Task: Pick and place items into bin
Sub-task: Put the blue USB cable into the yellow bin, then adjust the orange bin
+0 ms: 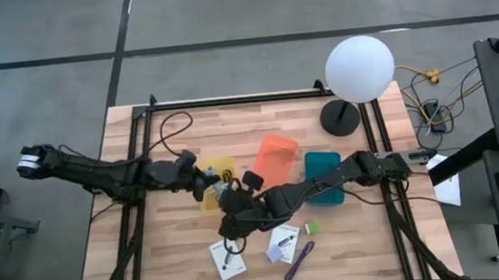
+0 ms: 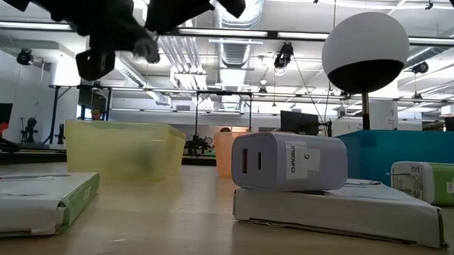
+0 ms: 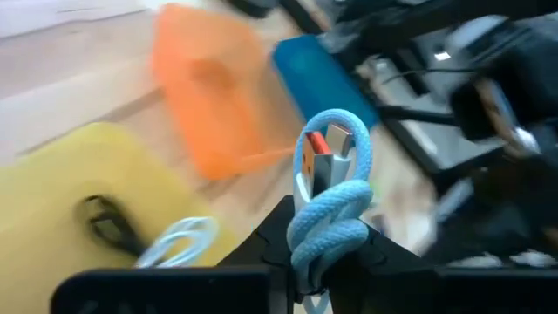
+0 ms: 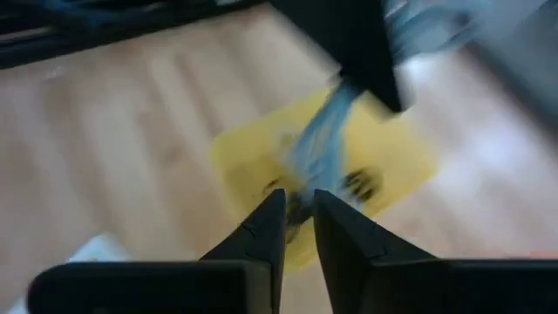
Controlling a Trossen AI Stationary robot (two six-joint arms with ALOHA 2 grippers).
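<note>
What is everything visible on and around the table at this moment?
Yellow plastic bin: 1, table centre-left.
Orange plastic bin: 1, table centre.
Teal plastic bin: 1, right of the orange bin.
Light-blue coiled USB cable: 1, in the left gripper, above the yellow bin.
White printed boxes: 2, near edge.
White charger block: 1, on the right-hand box.
Purple strap: 1, near edge.
Green cube: 1, by the teal bin.
White globe lamp: 1, far right corner.
Left gripper: holding the cable.
Right gripper: nearly closed, empty, above the yellow bin.
</note>
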